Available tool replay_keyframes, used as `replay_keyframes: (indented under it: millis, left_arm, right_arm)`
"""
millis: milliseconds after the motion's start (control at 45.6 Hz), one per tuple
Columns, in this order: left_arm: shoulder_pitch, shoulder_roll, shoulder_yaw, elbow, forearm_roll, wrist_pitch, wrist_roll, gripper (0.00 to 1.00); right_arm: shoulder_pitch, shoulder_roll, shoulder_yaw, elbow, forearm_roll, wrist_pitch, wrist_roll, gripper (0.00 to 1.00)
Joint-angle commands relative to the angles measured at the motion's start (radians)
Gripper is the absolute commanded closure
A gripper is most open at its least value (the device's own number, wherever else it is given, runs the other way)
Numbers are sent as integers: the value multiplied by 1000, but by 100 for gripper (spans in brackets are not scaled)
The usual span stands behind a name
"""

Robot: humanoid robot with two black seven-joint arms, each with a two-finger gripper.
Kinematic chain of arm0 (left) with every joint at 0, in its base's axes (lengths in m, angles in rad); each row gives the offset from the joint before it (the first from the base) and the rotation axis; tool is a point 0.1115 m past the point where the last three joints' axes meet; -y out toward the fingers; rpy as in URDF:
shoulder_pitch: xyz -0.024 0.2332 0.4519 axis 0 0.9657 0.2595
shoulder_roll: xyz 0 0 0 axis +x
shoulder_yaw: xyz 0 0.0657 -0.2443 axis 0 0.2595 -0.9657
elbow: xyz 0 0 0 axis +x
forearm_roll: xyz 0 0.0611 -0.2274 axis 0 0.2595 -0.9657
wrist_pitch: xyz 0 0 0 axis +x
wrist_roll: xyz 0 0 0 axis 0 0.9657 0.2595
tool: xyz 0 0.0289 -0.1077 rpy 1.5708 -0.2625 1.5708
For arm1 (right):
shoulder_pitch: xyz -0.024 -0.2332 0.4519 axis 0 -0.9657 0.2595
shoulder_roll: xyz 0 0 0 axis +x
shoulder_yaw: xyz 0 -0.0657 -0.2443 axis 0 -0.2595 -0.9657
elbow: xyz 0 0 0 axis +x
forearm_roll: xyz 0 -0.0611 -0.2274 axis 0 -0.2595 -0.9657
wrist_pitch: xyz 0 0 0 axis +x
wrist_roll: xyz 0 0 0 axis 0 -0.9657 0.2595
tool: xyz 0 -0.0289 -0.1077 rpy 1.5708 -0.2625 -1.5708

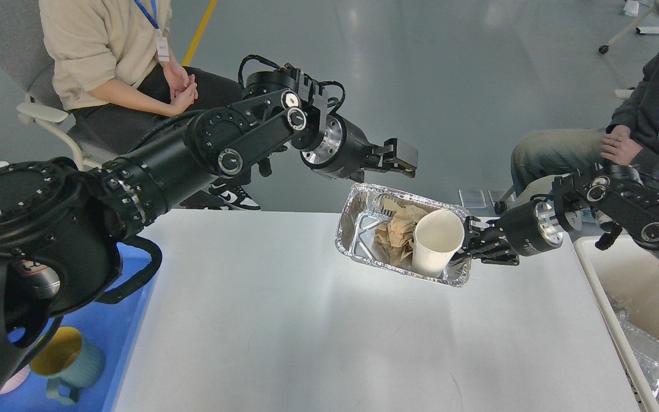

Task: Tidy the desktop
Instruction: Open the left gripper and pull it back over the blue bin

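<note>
The white desktop (306,320) fills the lower middle of the head view. A foil tray (358,220) sits near its far edge, holding crumpled brown paper (395,232) and a white paper cup (435,243) leaning on its right side. My right gripper (468,247) comes in from the right and is shut on the tray's right rim, beside the cup. My left gripper (403,160) hovers above the tray's far rim, open and empty.
A blue tray (123,320) at the left edge holds a teal mug with a yellow inside (69,357). A beige bin (621,274) with foil trays (652,357) stands at the right. People sit at the far left (106,51) and the far right (650,114).
</note>
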Motion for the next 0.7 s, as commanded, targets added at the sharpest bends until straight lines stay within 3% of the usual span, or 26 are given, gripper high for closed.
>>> replay_keyframes:
  millis: [0, 176, 373, 439, 549, 680]
  left_arm:
    - [17, 93, -62, -76, -13, 11, 10, 3]
    - [115, 272, -223, -179, -45, 21, 14, 3]
    - [302, 435, -455, -168, -121, 33, -9, 3]
    - [374, 453, -530, -160, -180, 42, -22, 3]
    - [494, 452, -634, -105, -278, 67, -77, 3]
    - [554, 374, -696, 19, -377, 90, -106, 3]
  right_arm:
    - [-5, 0, 0, 5, 2, 0, 0, 100]
    - [-10, -2, 0, 7, 0, 0, 0, 100]
    - [-11, -5, 0, 7, 0, 0, 0, 100]
    - [-11, -6, 0, 5, 0, 0, 0, 100]
    - [-10, -5, 0, 5, 0, 0, 0, 100]
    - [-10, -9, 0, 5, 2, 0, 0, 100]
